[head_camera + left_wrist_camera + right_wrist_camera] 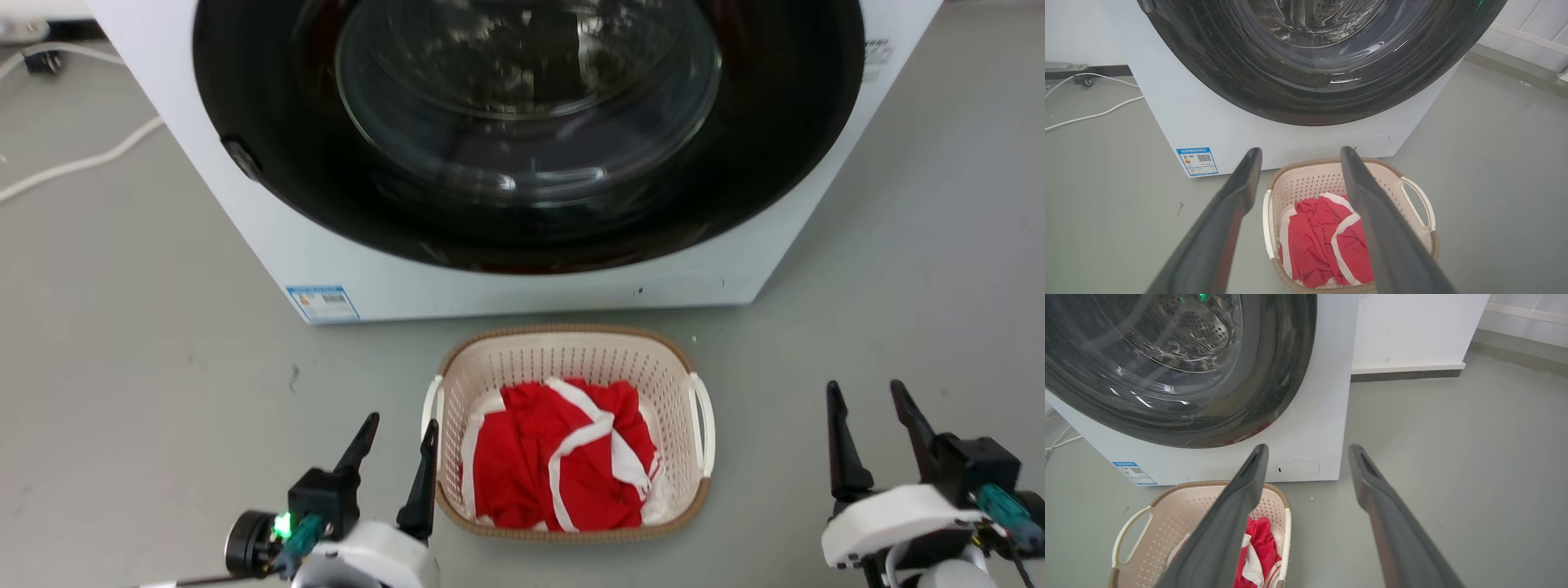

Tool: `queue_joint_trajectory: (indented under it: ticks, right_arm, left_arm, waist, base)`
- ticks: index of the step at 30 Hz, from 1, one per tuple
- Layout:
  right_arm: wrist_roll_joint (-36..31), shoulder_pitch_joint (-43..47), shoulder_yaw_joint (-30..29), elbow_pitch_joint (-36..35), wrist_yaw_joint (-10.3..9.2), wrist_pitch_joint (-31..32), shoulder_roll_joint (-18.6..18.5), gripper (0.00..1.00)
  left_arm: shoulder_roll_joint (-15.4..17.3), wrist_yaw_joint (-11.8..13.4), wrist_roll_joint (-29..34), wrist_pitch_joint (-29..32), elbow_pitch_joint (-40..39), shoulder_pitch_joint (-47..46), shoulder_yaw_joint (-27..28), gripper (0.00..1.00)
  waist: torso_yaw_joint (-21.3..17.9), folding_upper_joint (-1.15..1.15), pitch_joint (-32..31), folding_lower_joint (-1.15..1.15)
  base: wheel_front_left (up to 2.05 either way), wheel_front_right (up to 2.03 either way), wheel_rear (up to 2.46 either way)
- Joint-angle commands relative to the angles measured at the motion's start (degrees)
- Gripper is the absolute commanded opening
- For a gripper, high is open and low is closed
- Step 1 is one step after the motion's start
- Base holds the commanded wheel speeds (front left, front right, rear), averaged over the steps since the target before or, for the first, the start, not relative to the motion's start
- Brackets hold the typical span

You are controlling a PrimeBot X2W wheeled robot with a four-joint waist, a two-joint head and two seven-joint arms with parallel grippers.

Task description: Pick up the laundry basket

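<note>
Basket (571, 359) sits on the grey floor (147, 343), just in front of the washer (326, 245) and between our two grippers. A red cloth with white trim (555, 457) is heaped inside and hides the basket's bottom.

Left gripper (403, 420): fingers apart, holding nothing. In the head view its inner finger overlaps the basket's left handle (433, 392); we cannot tell whether it touches. In the left wrist view one finger crosses the basket and covers part of the cloth.

Right gripper (864, 385): fingers apart, empty, well clear of the right handle (704, 425).

The washer's top is cut off in all views. Its dark glass door shows some reflections, and the drum behind is plain to see in the wrist views. The blue label (322, 302) at its lower corner is too small to read. A white cable (82, 163) runs off the frame edge.
</note>
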Motion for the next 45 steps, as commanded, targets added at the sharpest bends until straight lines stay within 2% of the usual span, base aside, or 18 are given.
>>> queue_joint_trajectory:
  ticks: [1, 10, 26, 34, 45]
  right_arm:
    - [-0.7, -2.6, 0.2, 2.3, -0.04, 0.1, 0.1, 1.00]
    - [-0.5, -14.7, 2.4, 14.7, -0.04, 2.7, 0.1, 1.00]
    - [5.5, -33.1, 8.7, 33.6, -0.04, 7.4, 0.1, 1.00]
    - [6.0, -39.5, 11.6, 40.5, -0.04, 9.8, 0.1, 1.00]
    - [7.3, -46.7, 12.1, 47.7, -0.04, 12.6, 0.1, 1.00]
  left_arm:
    - [-0.1, 0.1, 0.6, -0.1, 2.1, -2.6, 0.0, 1.00]
    - [1.3, -0.7, 3.0, -0.2, 16.9, -15.9, 0.1, 1.00]
    - [2.9, -1.4, 3.7, 0.2, 41.0, -35.9, -1.4, 1.00]
    - [2.6, -2.2, 3.1, 1.8, 48.2, -43.3, -3.2, 1.00]
    - [3.3, -2.6, 2.3, 3.5, 52.7, -50.2, -6.0, 1.00]
  waist:
    - [-0.7, 0.00, 4.8, 0.00]
    - [-1.1, 0.00, 16.3, 0.00]
    - [-1.8, 0.00, 29.0, 0.00]
    - [-1.2, 0.00, 33.0, 0.00]
    - [-0.9, 0.00, 37.0, 0.00]
  base:
    - [0.00, 0.00, 0.00]
    - [0.00, 0.00, 0.00]
    - [0.00, 0.00, 0.00]
    - [0.00, 0.00, 0.00]
    - [0.00, 0.00, 0.00]
